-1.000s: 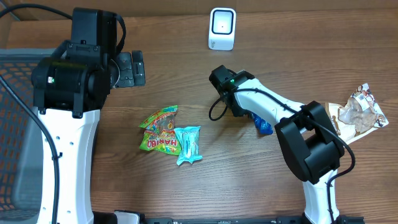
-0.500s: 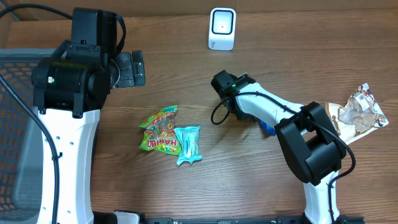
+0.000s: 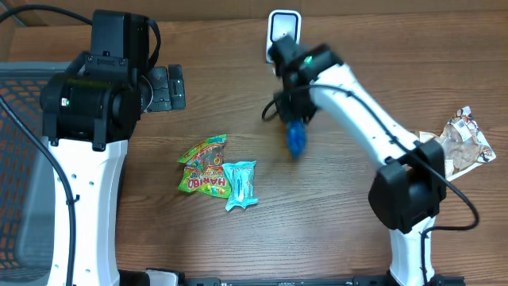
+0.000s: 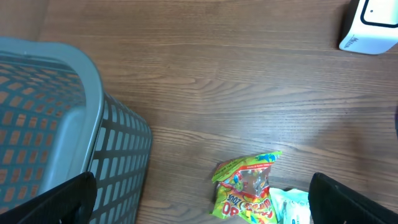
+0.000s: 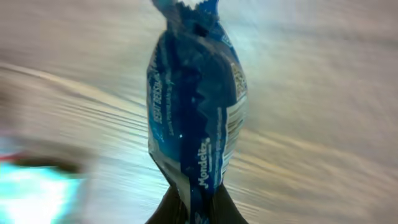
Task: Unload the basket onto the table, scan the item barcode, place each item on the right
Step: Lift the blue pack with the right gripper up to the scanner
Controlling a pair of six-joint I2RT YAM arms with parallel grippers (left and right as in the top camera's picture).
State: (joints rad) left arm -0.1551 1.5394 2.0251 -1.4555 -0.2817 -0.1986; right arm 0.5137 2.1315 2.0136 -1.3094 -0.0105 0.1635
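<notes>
A blue snack packet (image 3: pixel 295 137) hangs in the air over the middle of the table, pinched at one crimped end by my right gripper (image 3: pixel 292 117), which is shut on it. In the right wrist view the blue packet (image 5: pixel 196 106) stands up from the right gripper (image 5: pixel 196 210), white print along its seam, and the background is blurred. The white scanner (image 3: pixel 284 28) stands at the table's back edge, just behind the right arm and partly covered by it. My left gripper (image 3: pixel 176 87) hovers open at the back left, holding nothing; the scanner (image 4: pixel 372 22) shows at the top right of its view.
A green-yellow candy bag (image 3: pixel 204 167) and a teal packet (image 3: pixel 240 184) lie side by side at mid-table. A crumpled brown and white wrapper (image 3: pixel 460 147) lies at the right edge. A grey mesh basket (image 3: pixel 16 159) stands on the left.
The right gripper closed on the blue packet at right of centre, lifted it off the table and swung it left and back towards the scanner. The left arm has not moved.
</notes>
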